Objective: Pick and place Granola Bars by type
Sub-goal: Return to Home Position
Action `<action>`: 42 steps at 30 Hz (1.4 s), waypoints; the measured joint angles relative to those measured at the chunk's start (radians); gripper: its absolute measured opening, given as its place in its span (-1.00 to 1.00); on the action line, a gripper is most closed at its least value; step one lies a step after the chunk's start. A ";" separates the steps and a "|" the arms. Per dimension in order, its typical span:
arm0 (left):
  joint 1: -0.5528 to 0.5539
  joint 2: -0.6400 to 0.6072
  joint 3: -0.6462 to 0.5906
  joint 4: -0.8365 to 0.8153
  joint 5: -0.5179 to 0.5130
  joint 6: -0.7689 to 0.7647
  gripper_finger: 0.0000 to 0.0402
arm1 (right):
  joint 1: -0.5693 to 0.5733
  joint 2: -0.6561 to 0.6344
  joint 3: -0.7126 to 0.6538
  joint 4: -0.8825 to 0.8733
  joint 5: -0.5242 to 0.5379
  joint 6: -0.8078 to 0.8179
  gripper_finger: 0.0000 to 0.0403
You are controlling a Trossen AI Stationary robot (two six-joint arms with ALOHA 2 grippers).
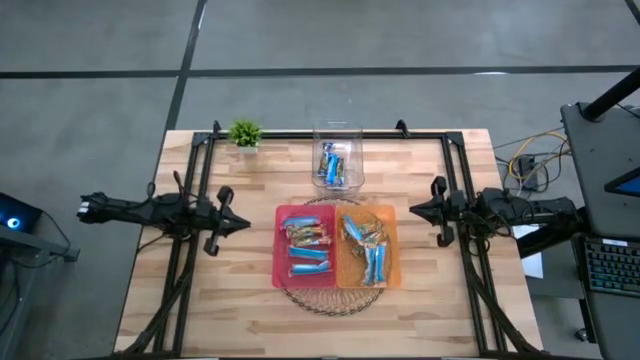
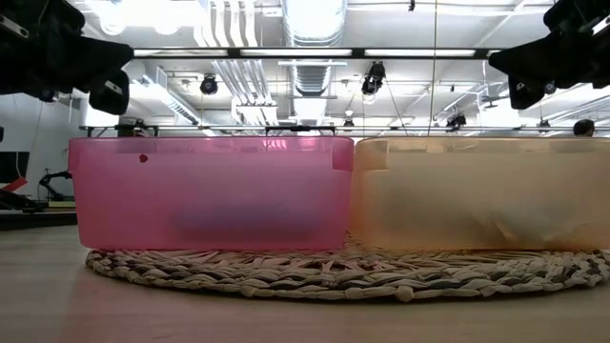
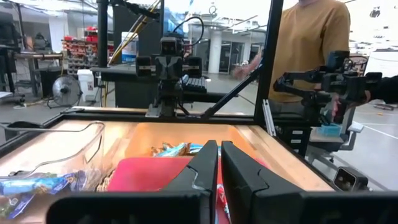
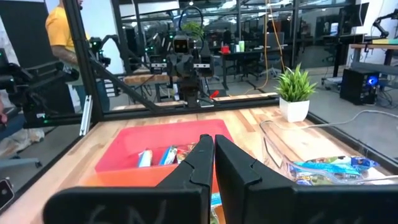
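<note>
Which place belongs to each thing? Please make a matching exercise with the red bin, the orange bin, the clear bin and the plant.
Things:
1. red bin
2. orange bin
3. clear bin
4. plant

Places:
A. back left corner of the table
B. on the mat, on the side of the right arm
C. back middle of the table, off the mat
D. on the mat, on the side of the left arm

Pairs: 1-D, 2-B, 3-C, 4-A
</note>
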 joint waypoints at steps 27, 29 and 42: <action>0.000 0.000 -0.014 -0.043 -0.004 0.016 -0.98 | 0.000 0.003 -0.095 0.151 -0.024 -0.051 -0.96; 0.000 0.000 -0.014 -0.043 -0.004 0.015 -0.98 | 0.000 0.003 -0.095 0.151 -0.024 -0.051 -0.96; 0.000 0.000 -0.014 -0.043 -0.005 0.014 -0.98 | 0.000 0.010 -0.095 0.151 -0.024 -0.051 -0.96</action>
